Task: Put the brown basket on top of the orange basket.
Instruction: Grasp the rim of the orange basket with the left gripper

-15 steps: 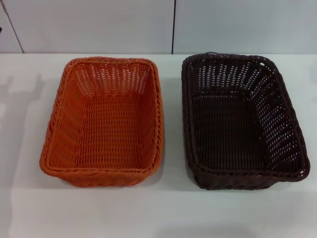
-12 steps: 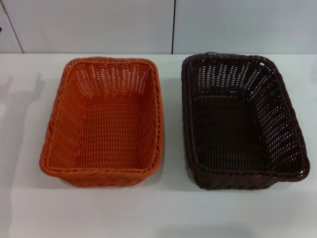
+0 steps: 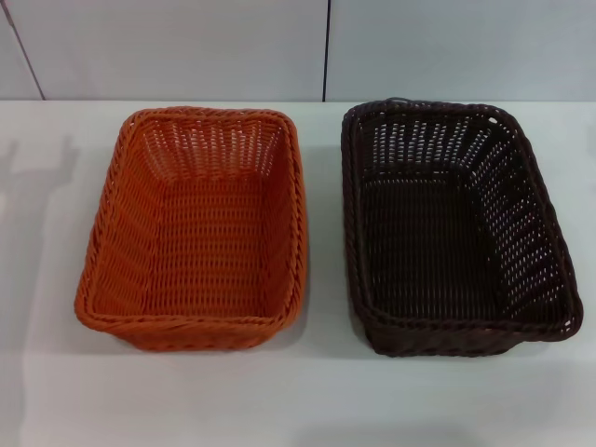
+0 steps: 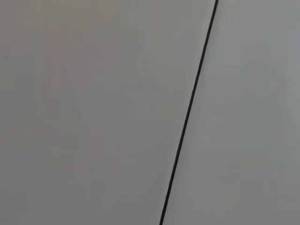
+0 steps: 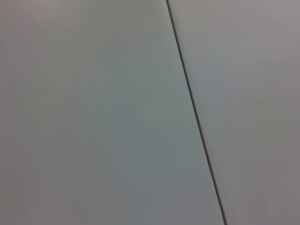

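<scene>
Both grippers unseen; brown basket [image 3: 458, 231] beside orange basket [image 3: 197, 231].

A white tabletop [image 3: 317, 400] fills most of the head view, smooth and matte, running out of sight at the left, right and near edges. Its far edge meets a pale grey wall [image 3: 168, 47] built of flat panels. One thin dark seam [image 3: 326, 47] drops straight down to the far edge near its middle — a second, slanted one crosses the far left corner. Soft shadows lie on the tabletop along the left edge and the near edge. Both wrist views show only plain grey panel [image 4: 93, 112] crossed by a dark seam [image 5: 194, 112] — even, diffuse light throughout.
</scene>
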`<state>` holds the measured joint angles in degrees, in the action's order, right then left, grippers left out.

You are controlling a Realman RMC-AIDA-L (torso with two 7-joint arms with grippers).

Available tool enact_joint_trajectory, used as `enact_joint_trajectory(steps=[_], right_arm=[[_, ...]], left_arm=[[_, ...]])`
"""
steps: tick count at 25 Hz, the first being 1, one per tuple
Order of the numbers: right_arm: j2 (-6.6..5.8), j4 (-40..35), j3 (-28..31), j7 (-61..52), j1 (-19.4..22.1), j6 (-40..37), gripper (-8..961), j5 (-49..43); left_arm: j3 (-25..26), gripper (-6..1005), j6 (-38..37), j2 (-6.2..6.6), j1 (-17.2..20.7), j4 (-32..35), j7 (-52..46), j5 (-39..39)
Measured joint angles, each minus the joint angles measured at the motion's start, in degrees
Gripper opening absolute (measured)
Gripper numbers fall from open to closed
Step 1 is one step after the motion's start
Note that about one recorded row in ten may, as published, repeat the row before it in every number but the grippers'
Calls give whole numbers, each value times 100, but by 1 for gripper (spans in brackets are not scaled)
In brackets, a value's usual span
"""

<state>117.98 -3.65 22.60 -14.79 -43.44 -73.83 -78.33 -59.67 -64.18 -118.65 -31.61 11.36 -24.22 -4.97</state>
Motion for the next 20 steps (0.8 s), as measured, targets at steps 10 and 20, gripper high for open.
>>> enact_joint_trajectory(steps=[10, 20], right_arm=[[8, 65, 2, 6, -17, -261, 534, 2], [-26, 47, 0, 6, -168, 109, 538, 2]], left_arm=[[-36, 843, -123, 31, -98, 42, 8, 2], [-1046, 843, 2215, 415, -41, 1637, -1193, -55]])
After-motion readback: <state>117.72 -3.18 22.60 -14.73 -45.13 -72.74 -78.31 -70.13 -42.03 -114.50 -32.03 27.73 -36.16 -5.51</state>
